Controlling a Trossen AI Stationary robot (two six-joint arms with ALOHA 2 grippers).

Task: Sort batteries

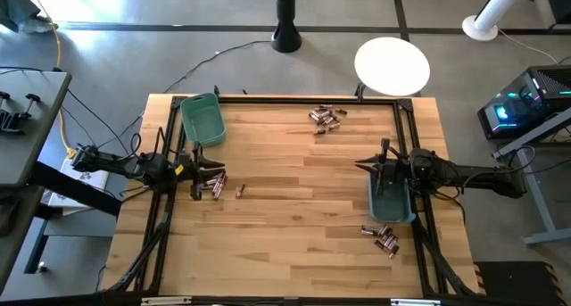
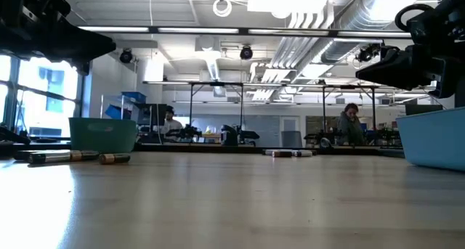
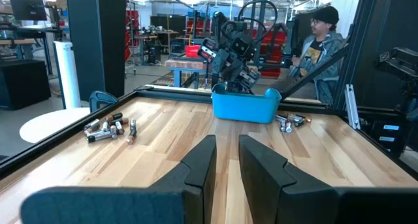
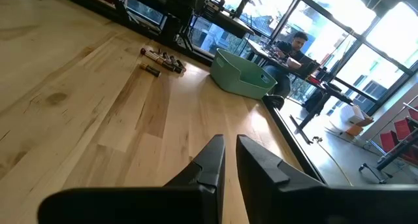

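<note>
Batteries lie in three loose groups on the wooden table: one by my left gripper [image 1: 214, 186] with a single cell beside it [image 1: 239, 190], one near the far edge [image 1: 326, 119], and one near the right corner [image 1: 384, 240]. My left gripper [image 1: 202, 176] hovers just left of the first group. Its fingers [image 3: 226, 152] stand narrowly open and hold nothing. My right gripper [image 1: 380, 163] is above the far end of the blue-grey bin [image 1: 391, 201]. Its fingers [image 4: 230, 149] are a little apart and empty. The green bin [image 1: 202, 119] stands at the far left.
A dark frame [image 1: 268, 98] rims the table. Bare wood [image 1: 303, 199] stretches between the two arms. A white round stand [image 1: 393, 63] and a black pole base [image 1: 285, 38] sit beyond the far edge. People [image 3: 320, 41] sit in the room behind.
</note>
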